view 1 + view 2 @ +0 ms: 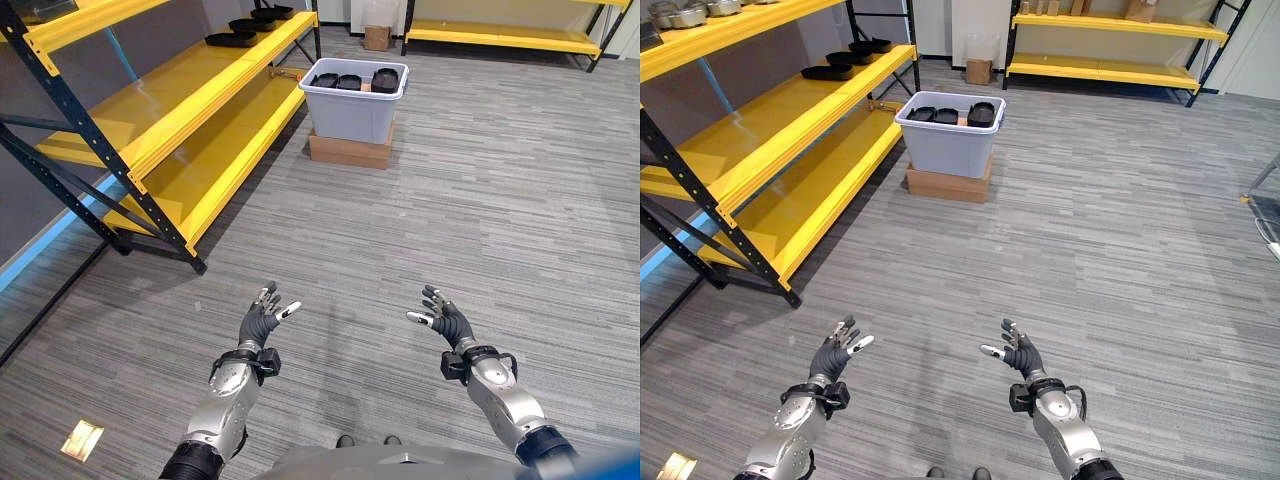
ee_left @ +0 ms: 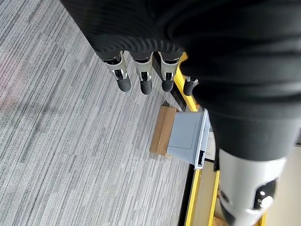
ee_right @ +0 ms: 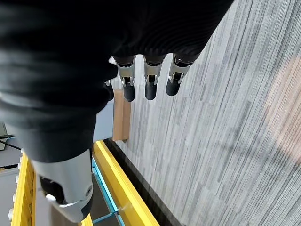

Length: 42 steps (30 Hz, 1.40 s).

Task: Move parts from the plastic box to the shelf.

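Several parts [image 1: 245, 30] sit shelved; three [image 1: 356, 80] remain boxed, well ahead of our empty, spread fingers [image 1: 268, 297].

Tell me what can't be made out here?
- Black parts in the grey plastic box: too far off in the eye views to tell their fine detail.
- Box contents in the left wrist view: hidden, only its side shows.
- Yellow shelf: cut off by the picture's edge.

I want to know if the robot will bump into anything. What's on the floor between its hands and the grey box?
Nothing: in the left eye view only bare grey floor lies between the open left hand, right hand and the plastic box.
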Motion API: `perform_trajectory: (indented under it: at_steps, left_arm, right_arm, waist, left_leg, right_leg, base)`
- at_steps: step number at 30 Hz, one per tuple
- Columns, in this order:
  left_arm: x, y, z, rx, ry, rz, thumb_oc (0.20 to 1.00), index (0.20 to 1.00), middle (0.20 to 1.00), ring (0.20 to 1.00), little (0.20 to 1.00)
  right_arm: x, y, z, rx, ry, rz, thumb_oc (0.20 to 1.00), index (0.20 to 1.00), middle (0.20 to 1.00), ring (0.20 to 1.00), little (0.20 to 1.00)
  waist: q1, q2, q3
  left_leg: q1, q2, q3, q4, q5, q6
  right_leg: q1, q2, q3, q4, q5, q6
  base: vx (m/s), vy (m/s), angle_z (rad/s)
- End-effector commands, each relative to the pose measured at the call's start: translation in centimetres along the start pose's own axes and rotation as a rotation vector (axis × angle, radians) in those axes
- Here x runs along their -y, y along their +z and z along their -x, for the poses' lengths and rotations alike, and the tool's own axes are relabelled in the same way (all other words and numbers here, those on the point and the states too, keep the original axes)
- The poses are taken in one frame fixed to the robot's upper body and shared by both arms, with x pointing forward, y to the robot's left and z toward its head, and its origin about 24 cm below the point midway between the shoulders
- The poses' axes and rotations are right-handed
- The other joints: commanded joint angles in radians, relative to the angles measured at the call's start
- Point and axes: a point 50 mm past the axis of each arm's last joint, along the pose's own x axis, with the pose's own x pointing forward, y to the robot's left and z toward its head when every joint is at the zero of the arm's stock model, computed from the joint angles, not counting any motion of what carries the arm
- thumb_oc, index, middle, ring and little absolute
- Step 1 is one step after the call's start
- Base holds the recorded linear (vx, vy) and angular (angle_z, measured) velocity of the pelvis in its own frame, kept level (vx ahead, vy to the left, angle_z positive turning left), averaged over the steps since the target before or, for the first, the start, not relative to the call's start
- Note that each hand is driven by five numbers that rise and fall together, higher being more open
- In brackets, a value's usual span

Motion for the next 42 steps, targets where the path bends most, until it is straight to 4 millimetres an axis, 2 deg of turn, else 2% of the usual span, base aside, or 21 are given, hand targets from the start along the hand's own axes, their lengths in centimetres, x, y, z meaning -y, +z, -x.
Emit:
perform_trajectory:
  at_steps: [1,8,11,15,17,18,19,20,22,23,24,25,26,27,30,32,33,36,37,39,42]
  left_arm:
    - [0.0,1.5,-0.4,0.080,-0.006,0.018,1.000,1.000,1.000,1.000,1.000]
    - [-0.2,1.7,-0.5,0.090,-0.003,0.008,1.000,1.000,1.000,1.000,1.000]
    - [-0.2,2.2,-0.7,0.106,-0.008,0.001,1.000,1.000,1.000,1.000,1.000]
    - [-0.4,2.8,-0.7,0.125,-0.013,-0.022,1.000,1.000,1.000,1.000,1.000]
    - [-0.6,2.9,-0.5,0.125,-0.015,-0.047,1.000,1.000,1.000,1.000,1.000]
    - [-0.6,2.9,-0.4,0.124,-0.022,-0.060,1.000,1.000,1.000,1.000,1.000]
    - [-0.7,2.7,-0.3,0.119,-0.022,-0.067,1.000,1.000,1.000,1.000,1.000]
    - [-0.7,2.6,-0.2,0.115,-0.025,-0.069,1.000,1.000,1.000,1.000,1.000]
    - [-0.6,2.3,-0.1,0.105,-0.035,-0.060,1.000,1.000,1.000,1.000,1.000]
    - [-0.5,2.3,-0.2,0.102,-0.041,-0.061,1.000,1.000,1.000,1.000,1.000]
    - [-0.5,2.3,-0.3,0.101,-0.041,-0.060,1.000,1.000,1.000,1.000,1.000]
    - [-0.5,2.3,-0.3,0.101,-0.041,-0.060,1.000,1.000,1.000,1.000,1.000]
    - [-0.5,2.3,-0.3,0.101,-0.042,-0.059,1.000,1.000,1.000,1.000,1.000]
    - [-0.5,2.2,-0.2,0.101,-0.044,-0.059,1.000,1.000,1.000,1.000,1.000]
    - [-0.4,1.9,-0.2,0.090,-0.050,-0.055,1.000,1.000,1.000,1.000,1.000]
    - [0.0,1.6,-0.2,0.079,-0.060,-0.058,1.000,1.000,1.000,1.000,1.000]
    - [0.4,1.9,-0.4,0.087,-0.076,-0.059,1.000,1.000,1.000,1.000,1.000]
    - [0.7,1.9,-0.4,0.088,-0.088,-0.054,1.000,1.000,1.000,1.000,1.000]
    - [0.9,1.9,-0.4,0.088,-0.097,-0.053,1.000,1.000,1.000,1.000,1.000]
    - [0.8,2.0,-0.3,0.092,-0.099,-0.055,1.000,1.000,1.000,1.000,1.000]
    - [0.7,2.0,-0.2,0.093,-0.097,-0.047,1.000,1.000,1.000,1.000,1.000]
  right_arm:
    - [-1.5,1.1,-0.1,0.066,0.056,-0.043,1.000,1.000,1.000,1.000,1.000]
    - [-1.5,1.1,-0.2,0.062,0.063,-0.017,1.000,1.000,1.000,1.000,1.000]
    - [-1.6,1.3,-0.4,0.067,0.074,-0.016,1.000,1.000,1.000,1.000,1.000]
    - [-1.6,1.9,-0.6,0.087,0.081,-0.033,1.000,1.000,1.000,1.000,1.000]
    - [-2.0,1.7,-0.3,0.089,0.086,-0.061,1.000,1.000,1.000,1.000,1.000]
    - [-2.1,1.3,-0.1,0.081,0.087,-0.078,1.000,1.000,1.000,1.000,1.000]
    - [-2.2,1.2,0.0,0.080,0.091,-0.082,1.000,1.000,1.000,1.000,1.000]
    - [-2.1,0.9,0.1,0.069,0.088,-0.082,1.000,1.000,1.000,1.000,1.000]
    - [-2.0,0.8,0.2,0.059,0.094,-0.081,1.000,1.000,1.000,1.000,1.000]
    - [-1.8,0.9,0.1,0.062,0.091,-0.083,1.000,1.000,1.000,1.000,1.000]
    - [-1.7,1.0,0.1,0.065,0.088,-0.079,1.000,1.000,1.000,1.000,1.000]
    - [-1.7,1.0,0.1,0.065,0.088,-0.079,1.000,1.000,1.000,1.000,1.000]
    - [-1.7,1.3,-0.1,0.072,0.080,-0.077,1.000,1.000,1.000,1.000,1.000]
    - [-1.7,1.3,-0.2,0.074,0.080,-0.072,1.000,1.000,1.000,1.000,1.000]
    - [-1.8,1.5,-0.1,0.080,0.088,-0.071,1.000,1.000,1.000,1.000,1.000]
    - [-1.5,1.3,0.3,0.079,0.083,-0.076,1.000,1.000,1.000,1.000,1.000]
    - [-0.9,1.4,0.5,0.090,0.066,-0.087,1.000,1.000,1.000,1.000,1.000]
    - [-0.6,1.3,0.6,0.084,0.057,-0.083,1.000,1.000,1.000,1.000,1.000]
    - [-0.1,1.3,0.9,0.088,0.043,-0.084,1.000,1.000,1.000,1.000,1.000]
    - [0.2,1.3,1.1,0.093,0.041,-0.083,1.000,1.000,1.000,1.000,1.000]
    - [0.5,0.9,1.2,0.077,0.035,-0.083,1.000,1.000,1.000,1.000,1.000]
  waist:
    - [0.010,-0.053,-0.053]
    - [0.018,-0.051,-0.037]
    - [0.020,-0.053,-0.016]
    - [0.013,-0.039,0.009]
    - [0.004,-0.031,0.030]
    - [-0.006,-0.014,0.051]
    - [-0.005,-0.009,0.055]
    - [-0.006,-0.009,0.053]
    - [-0.020,-0.014,0.051]
    - [-0.032,-0.034,0.057]
    - [-0.034,-0.046,0.058]
    - [-0.036,-0.041,0.061]
    - [-0.039,-0.050,0.061]
    - [-0.042,-0.051,0.060]
    - [-0.044,-0.061,0.044]
    - [-0.056,-0.065,0.013]
    - [-0.073,-0.056,-0.006]
    - [-0.083,-0.040,-0.017]
    - [-0.096,-0.026,-0.021]
    - [-0.101,-0.019,-0.025]
    - [-0.099,-0.017,-0.020]
  left_leg:
    - [-0.041,0.050,-0.126,0.004,-0.016,-0.052]
    - [-0.042,0.041,-0.115,0.008,-0.018,-0.040]
    - [-0.082,0.021,-0.113,0.079,-0.043,-0.032]
    - [-0.112,-0.030,-0.139,0.154,-0.077,0.006]
    - [-0.097,-0.048,-0.159,0.162,-0.076,0.022]
    - [-0.072,-0.046,-0.167,0.141,-0.068,0.032]
    - [-0.057,-0.045,-0.164,0.129,-0.069,0.034]
    - [-0.042,-0.048,-0.160,0.121,-0.073,0.036]
    - [-0.003,-0.060,-0.169,0.095,-0.081,0.039]
    - [0.029,-0.080,-0.184,0.081,-0.096,0.039]
    - [0.042,-0.089,-0.188,0.076,-0.106,0.039]
    - [0.048,-0.085,-0.190,0.074,-0.108,0.039]
    - [0.074,-0.084,-0.185,0.066,-0.128,0.028]
    - [0.088,-0.078,-0.185,0.064,-0.138,0.022]
    - [0.129,-0.059,-0.185,0.057,-0.163,0.006]
    - [0.140,-0.030,-0.198,0.063,-0.179,-0.009]
    - [0.159,0.013,-0.224,0.080,-0.173,-0.038]
    - [0.173,0.047,-0.233,0.080,-0.162,-0.057]
    - [0.170,0.077,-0.243,0.104,-0.118,-0.076]
    - [0.163,0.105,-0.247,0.149,-0.070,-0.106]
    - [0.132,0.115,-0.241,0.237,-0.018,-0.126]
  right_leg:
    - [-0.039,-0.100,0.067,0.014,0.036,0.115]
    - [-0.054,-0.111,0.075,0.033,0.033,0.122]
    - [-0.085,-0.121,0.078,0.088,0.025,0.125]
    - [-0.163,-0.137,0.089,0.262,0.013,0.137]
    - [-0.257,-0.134,0.110,0.466,0.108,0.123]
    - [-0.322,-0.112,0.112,0.587,0.142,0.105]
    - [-0.346,-0.110,0.089,0.606,0.127,0.101]
    - [-0.360,-0.108,0.065,0.579,0.113,0.100]
    - [-0.382,-0.052,0.047,0.459,0.089,0.101]
    - [-0.380,-0.014,0.039,0.271,0.115,0.117]
    - [-0.393,-0.012,0.023,0.190,0.140,0.127]
    - [-0.384,-0.009,0.019,0.181,0.143,0.126]
    - [-0.379,-0.020,-0.033,0.073,0.171,0.144]
    - [-0.378,-0.022,-0.048,0.045,0.182,0.147]
    - [-0.341,-0.026,-0.090,0.028,0.196,0.142]
    - [-0.331,-0.019,-0.082,0.041,0.201,0.121]
    - [-0.336,-0.005,-0.072,0.077,0.182,0.102]
    - [-0.345,0.007,-0.084,0.115,0.153,0.091]
    - [-0.348,0.018,-0.089,0.149,0.124,0.072]
    - [-0.346,0.036,-0.089,0.170,0.093,0.063]
    - [-0.328,0.050,-0.080,0.178,0.065,0.050]
  base:
    - [0.00,0.000,0.00]
    - [0.00,0.031,-0.01]
    - [-0.06,0.104,-0.08]
    - [-0.04,0.208,0.10]
    - [-0.03,0.272,0.33]
    - [0.01,0.258,0.55]
    - [0.05,0.238,0.49]
    - [0.14,0.115,0.10]
    - [0.25,0.034,0.01]
    - [0.31,-0.016,-0.12]
    - [0.25,-0.022,-0.18]
    - [0.27,-0.024,-0.05]
    - [0.28,-0.035,0.09]
    - [0.38,-0.063,0.13]
    - [0.23,-0.067,0.12]
    - [0.46,-0.181,0.09]
    - [0.43,-0.179,0.33]
    - [0.43,-0.141,0.70]
    - [0.39,-0.134,0.44]
    - [0.45,-0.172,0.31]
    - [0.21,-0.082,0.05]
